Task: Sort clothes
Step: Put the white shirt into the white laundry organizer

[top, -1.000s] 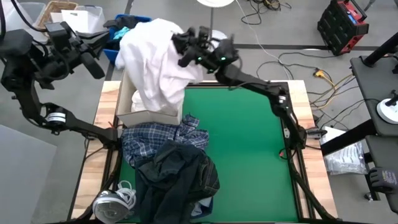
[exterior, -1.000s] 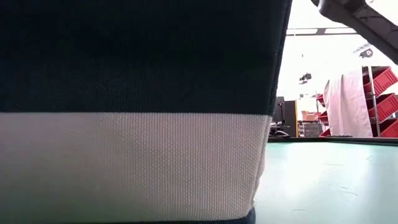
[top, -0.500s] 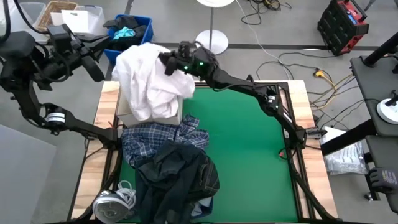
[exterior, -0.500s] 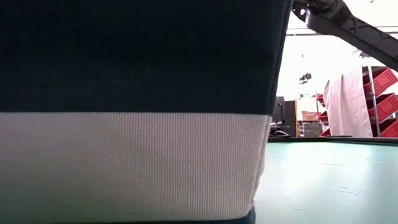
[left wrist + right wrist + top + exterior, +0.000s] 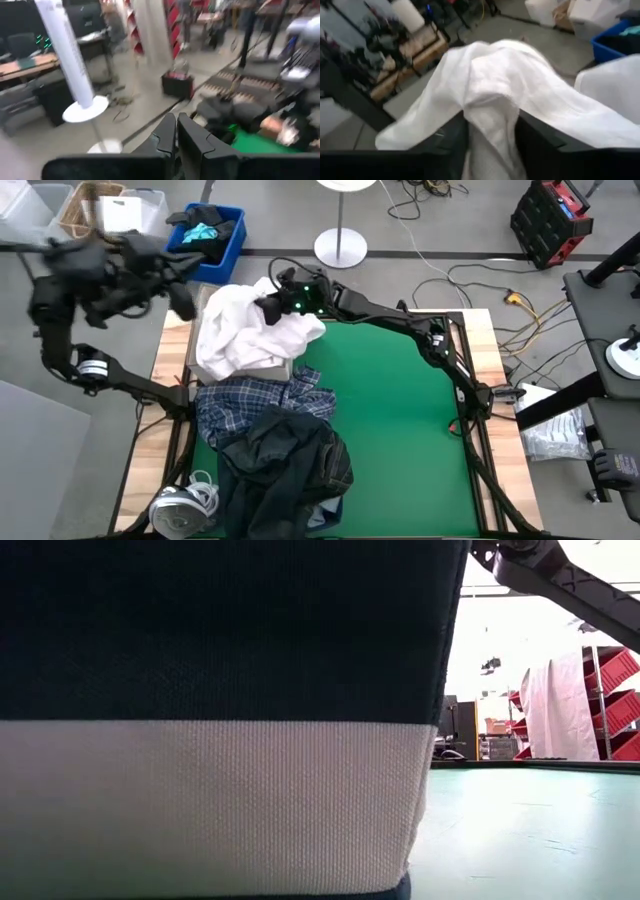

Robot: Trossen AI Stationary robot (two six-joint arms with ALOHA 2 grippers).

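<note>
High view: right gripper (image 5: 272, 302) clamped on white shirt (image 5: 240, 332), cloth heaped directly beneath it over box at table's far-left corner. Left gripper (image 5: 185, 300) blurred, off table edge beside heap. Plaid shirt (image 5: 250, 408) and dark navy piece (image 5: 290, 460) lay nearer.
Low view: blocked by fabric.
Left wrist view: fingers (image 5: 166, 135) closed together, empty.
Right wrist view: shirt fold (image 5: 492, 117) pinched between fingers, draping away on both sides.

Open green mat (image 5: 390, 410) (clothes (image 5: 270, 430) leftward)
</note>
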